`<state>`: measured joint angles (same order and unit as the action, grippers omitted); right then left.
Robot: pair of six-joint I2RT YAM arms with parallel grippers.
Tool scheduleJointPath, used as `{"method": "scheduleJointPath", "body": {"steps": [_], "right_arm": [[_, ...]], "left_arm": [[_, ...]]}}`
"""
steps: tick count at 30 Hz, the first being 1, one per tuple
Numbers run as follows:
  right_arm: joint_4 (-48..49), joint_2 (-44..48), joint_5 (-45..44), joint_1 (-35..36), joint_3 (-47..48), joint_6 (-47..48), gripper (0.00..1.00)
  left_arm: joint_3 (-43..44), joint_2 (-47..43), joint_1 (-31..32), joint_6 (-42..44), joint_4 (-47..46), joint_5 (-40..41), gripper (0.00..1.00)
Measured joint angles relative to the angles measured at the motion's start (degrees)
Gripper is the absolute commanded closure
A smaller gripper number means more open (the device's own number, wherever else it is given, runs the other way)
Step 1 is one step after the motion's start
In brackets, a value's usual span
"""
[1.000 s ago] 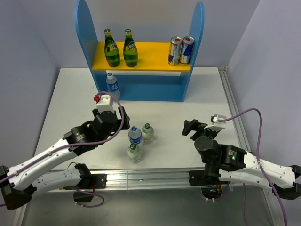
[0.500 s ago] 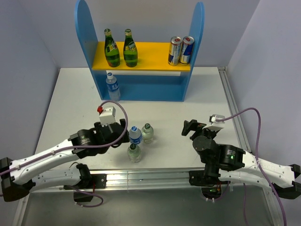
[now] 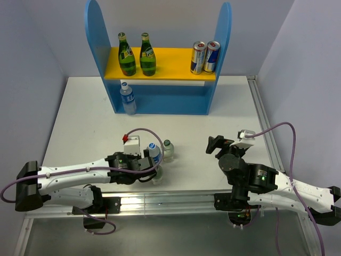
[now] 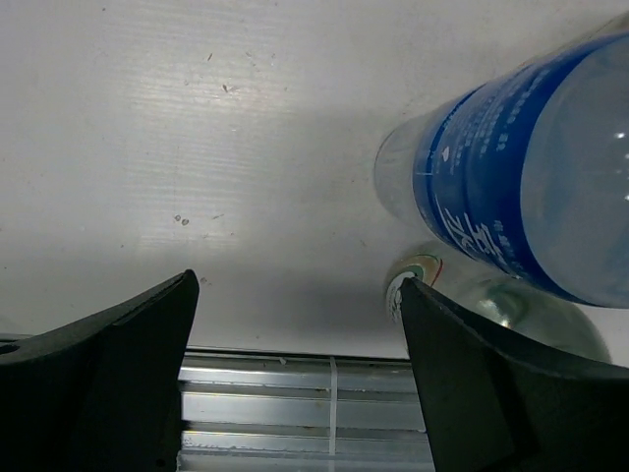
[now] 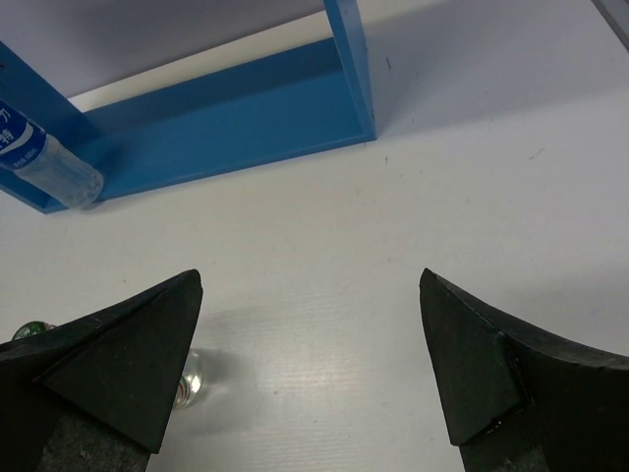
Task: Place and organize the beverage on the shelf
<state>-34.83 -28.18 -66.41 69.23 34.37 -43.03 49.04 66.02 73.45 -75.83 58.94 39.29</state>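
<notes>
At the near left of the white table (image 3: 80, 106), the left arm is stretching low along the near edge. The left gripper (image 4: 295, 283) is sitting open, with only bare tabletop between its jaws. In the left wrist view, a clear plastic water bottle with a blue label (image 4: 521, 187) is standing just outside the right-hand finger; I cannot tell whether they are touching. A second clear bottle (image 4: 511, 300) is showing low behind that finger, mostly hidden. In the top view, a small clear bottle with a green cap (image 3: 168, 151) is standing upright just right of the blue-labelled one.

At the far centre, the two-tier shelf with blue round-topped side panels (image 3: 96, 37) is standing against the back wall.
- Yellow upper board, left: two green glass bottles (image 3: 127, 56) are standing side by side.
- Yellow upper board, right: two silver-and-blue cans (image 3: 205, 57) are standing just beside each other.
- Blue base, left end: one blue-labelled water bottle (image 3: 127, 98) is standing by the left panel.

At the near right, the right gripper (image 5: 311, 280) is hovering open and holding nothing. It is well apart from the loose bottles and is facing the shelf.
</notes>
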Motion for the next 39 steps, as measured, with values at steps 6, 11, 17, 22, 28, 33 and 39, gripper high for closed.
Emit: {"method": "scheduleJointPath", "body": {"steps": [6,11,17,22,28,33,39], "right_arm": [[-0.24,0.35,0.00,0.02,0.00,-0.22,0.02],[-0.46,0.35,0.00,0.02,0.00,-0.57,0.02],[-0.59,0.39,0.00,0.02,0.00,-0.63,0.02],[-0.66,0.44,0.00,0.02,0.00,-0.63,0.02],[-0.72,0.66,0.00,0.02,0.00,-0.63,0.02],[-0.72,1.07,0.00,0.02,0.00,-0.63,0.02],[-0.72,1.27,0.00,0.02,0.00,-0.61,0.02]], "left_arm": [[-0.20,2.84,1.84,-0.55,-1.36,-0.28,0.09],[-0.20,4.46,2.56,-0.28,-3.91,-0.44,0.09],[-0.15,8.07,2.75,1.25,-7.50,-0.44,0.09],[0.07,10.51,2.75,3.76,-11.56,-0.33,0.08],[2.21,14.05,2.78,6.84,-15.43,2.25,0.06],[3.06,17.31,2.78,7.87,-18.25,5.51,0.04],[3.06,19.96,2.75,7.80,-20.55,9.77,0.04]]}}
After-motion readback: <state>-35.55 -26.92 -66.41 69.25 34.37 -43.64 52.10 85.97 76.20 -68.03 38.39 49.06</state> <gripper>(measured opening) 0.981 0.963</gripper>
